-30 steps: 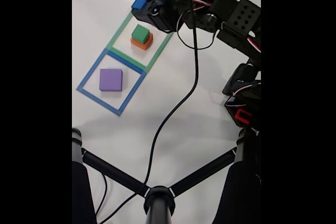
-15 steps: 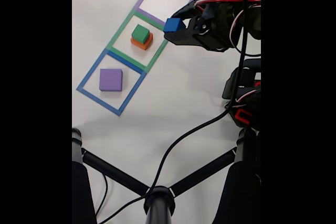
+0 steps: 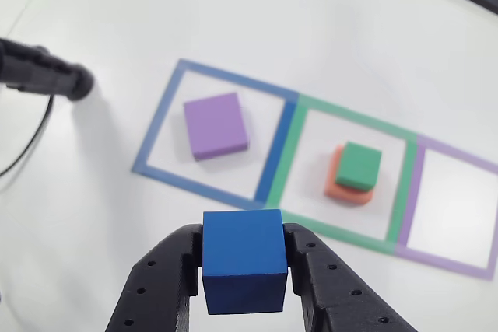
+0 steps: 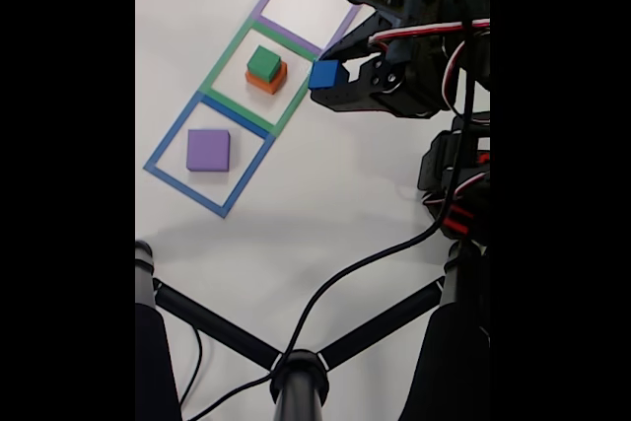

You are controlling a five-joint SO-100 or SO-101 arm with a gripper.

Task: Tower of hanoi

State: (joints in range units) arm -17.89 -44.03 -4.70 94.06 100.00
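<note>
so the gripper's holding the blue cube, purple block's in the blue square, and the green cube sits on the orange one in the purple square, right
Not quite: the green cube sits on the orange one in the green square, as the other view shows; the purple square holds nothing. The gripper does hold the blue cube, and the purple block is in the blue square.

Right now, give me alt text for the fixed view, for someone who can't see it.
A black robot gripper holds a small blue cube beside a row of three taped squares on a white table. The blue square holds a purple block, the green square a green cube stacked on an orange block, and the purple square nothing.
</note>
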